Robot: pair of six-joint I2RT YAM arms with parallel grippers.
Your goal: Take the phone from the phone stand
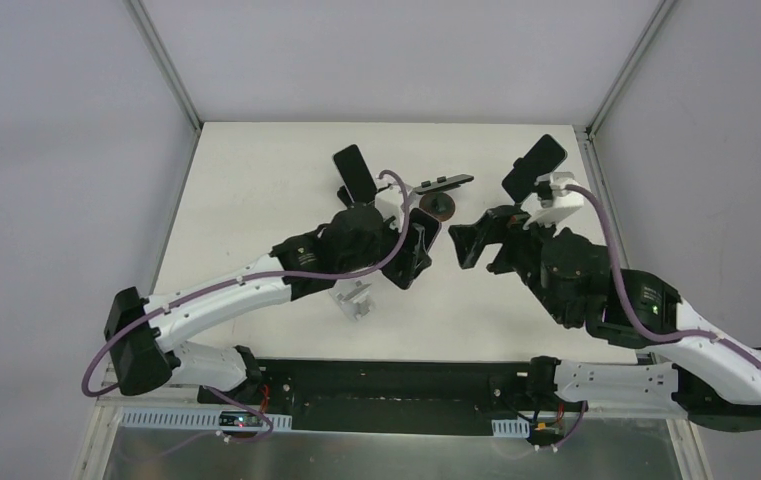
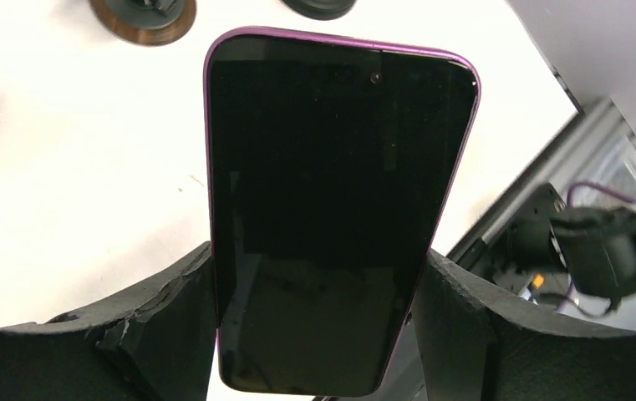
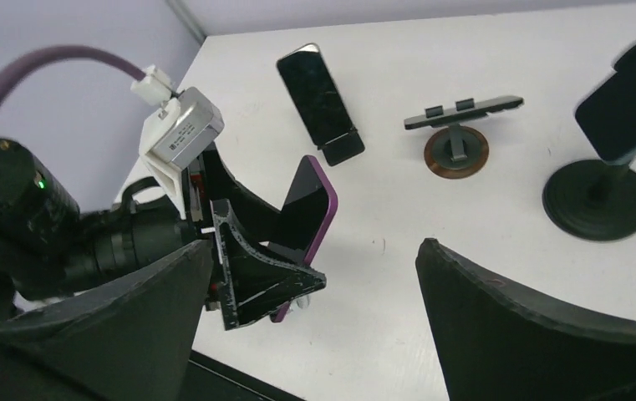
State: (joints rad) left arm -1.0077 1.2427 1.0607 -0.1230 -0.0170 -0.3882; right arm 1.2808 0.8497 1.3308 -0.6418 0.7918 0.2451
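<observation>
The left gripper [image 2: 314, 313] is pinching the phone [image 2: 339, 192]. Its two black fingers [image 2: 160, 322] press against the long edges near the phone's lower end, and the purple-rimmed body rises out between them with its dark screen towards the wrist camera. The right wrist view shows the phone tilted in this grip. It is held over the middle of the tabletop, well clear of the surface.

Just beyond it, towards the far edge, stands the phone stand [image 1: 443, 203]. It has a round brown-rimmed base and a flat black cradle on top, and it sits apart from the phone.

The right gripper [image 1: 474, 240] faces the left one from the right side, near it but not touching. Its jaws are spread wide and nothing is between them.

A second phone [image 1: 354, 170] leans on a small black rest nearer the far edge, left of centre. A third phone [image 1: 534, 165] sits on a pole stand [image 3: 598, 205] with a round black base near the far right corner. A small silver bracket [image 1: 354, 297] lies on the white table [image 1: 246, 190] near the left arm, towards the near edge.
</observation>
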